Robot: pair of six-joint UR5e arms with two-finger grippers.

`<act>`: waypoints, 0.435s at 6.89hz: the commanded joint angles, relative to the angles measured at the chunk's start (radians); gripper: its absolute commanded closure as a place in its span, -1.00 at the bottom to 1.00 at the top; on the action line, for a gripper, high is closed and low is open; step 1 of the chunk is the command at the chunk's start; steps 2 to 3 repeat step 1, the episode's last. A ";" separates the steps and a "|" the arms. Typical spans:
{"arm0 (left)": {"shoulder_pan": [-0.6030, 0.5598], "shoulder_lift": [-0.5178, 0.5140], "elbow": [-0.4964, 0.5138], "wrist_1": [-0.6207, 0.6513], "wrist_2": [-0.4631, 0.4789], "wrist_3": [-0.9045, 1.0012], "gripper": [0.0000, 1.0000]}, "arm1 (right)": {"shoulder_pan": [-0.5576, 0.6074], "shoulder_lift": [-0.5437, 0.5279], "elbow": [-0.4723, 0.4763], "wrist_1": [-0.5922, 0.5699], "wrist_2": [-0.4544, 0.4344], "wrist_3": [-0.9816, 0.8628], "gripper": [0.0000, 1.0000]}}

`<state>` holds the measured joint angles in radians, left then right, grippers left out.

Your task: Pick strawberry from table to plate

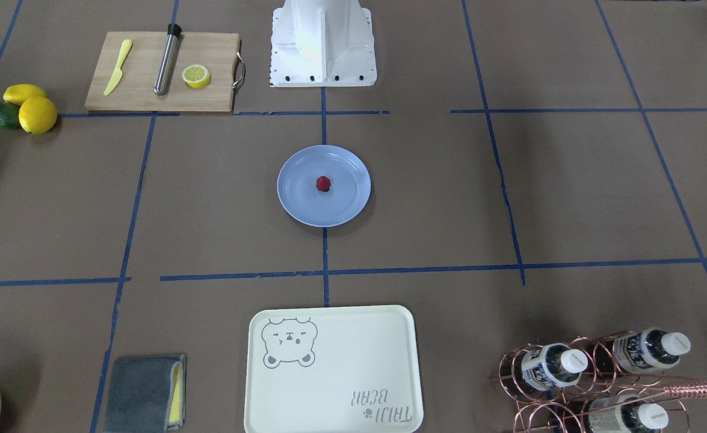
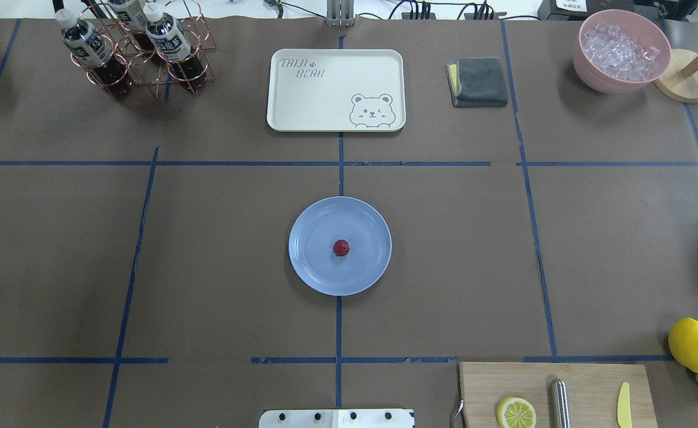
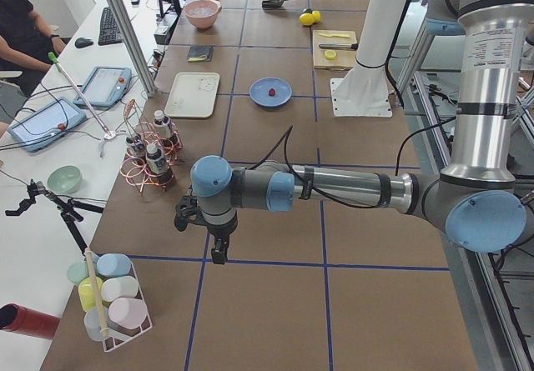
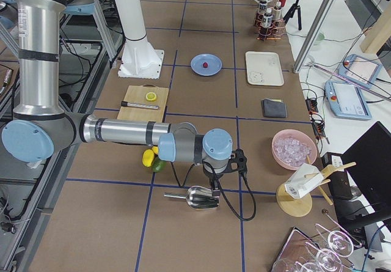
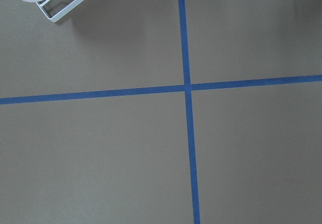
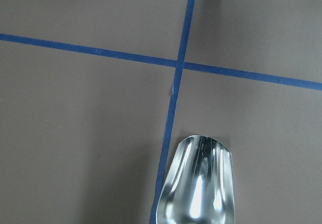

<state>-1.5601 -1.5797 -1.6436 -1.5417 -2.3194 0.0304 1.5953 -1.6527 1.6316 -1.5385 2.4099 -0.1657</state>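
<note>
One strawberry [image 2: 341, 248] sits near the middle of the light-blue plate [image 2: 313, 270], which rests on the brown table [image 2: 444, 255], well apart from both pincers. Judging by that, you can count the placing as done.

Your left pincer [image 3: 219, 253] hangs over a blue tape crossing [image 5: 187, 87] far along the table from the plate, with the copper bottle rack [image 3: 150, 158] near it. It shows only in a side view, so I cannot tell you whether it is wide or narrow.

Your right pincer [image 4: 214, 183] hangs at the opposite end, just above and beside a metal scoop [image 4: 197, 197], with a lemon [image 4: 148, 157] near its wrist. Its state cannot be judged either. Neither wrist camera shows anything held, only tape, tabletop, the scoop's bowl and a corner of a white rack with a pale lid.

Little seems left for you: check that the berry rests steady on the plate, then close the run.
</note>
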 commanded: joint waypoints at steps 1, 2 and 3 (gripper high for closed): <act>0.000 0.001 -0.002 0.000 0.000 0.000 -1.00 | 0.000 0.002 0.002 0.000 0.000 0.000 -1.00; 0.000 0.001 -0.002 0.000 0.000 0.000 -1.00 | 0.000 0.002 0.002 0.000 0.000 0.000 -1.00; 0.000 0.001 -0.002 0.000 0.000 0.000 -1.00 | 0.000 0.002 0.002 0.000 0.000 0.000 -1.00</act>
